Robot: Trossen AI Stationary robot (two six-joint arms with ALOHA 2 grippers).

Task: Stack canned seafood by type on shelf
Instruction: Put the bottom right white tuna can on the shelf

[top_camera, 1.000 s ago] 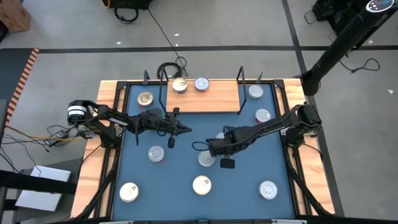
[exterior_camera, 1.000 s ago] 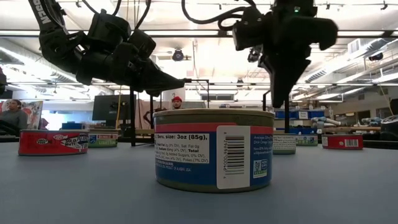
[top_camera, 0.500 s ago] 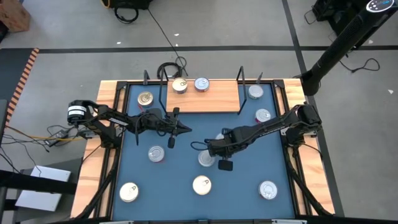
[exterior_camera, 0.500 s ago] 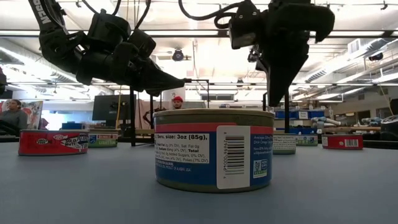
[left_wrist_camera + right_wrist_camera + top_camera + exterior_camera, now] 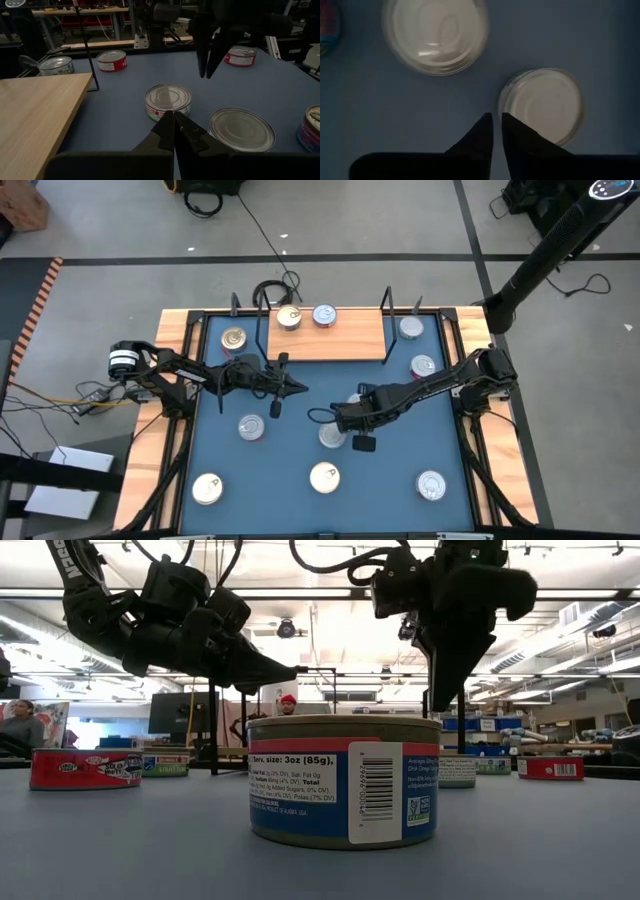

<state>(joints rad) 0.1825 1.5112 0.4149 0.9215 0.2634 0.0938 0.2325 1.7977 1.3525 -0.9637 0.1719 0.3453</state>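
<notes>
Two tins (image 5: pixel 306 316) on shelf (image 5: pixel 345 340), others scattered

Right end effector (image 5: pixel 447 690) swivelled slightly over the middle cans, its fingers nearly together, everything else unmoved

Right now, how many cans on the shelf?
2: a gold can and a silver can, side by side on the left half of the shelf. The board is fully in view, so none hidden.

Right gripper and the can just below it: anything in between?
Nothing. In the left wrist view the right gripper hangs above bare blue table, with open air down to the red-sided can and the silver can beside it.
</notes>
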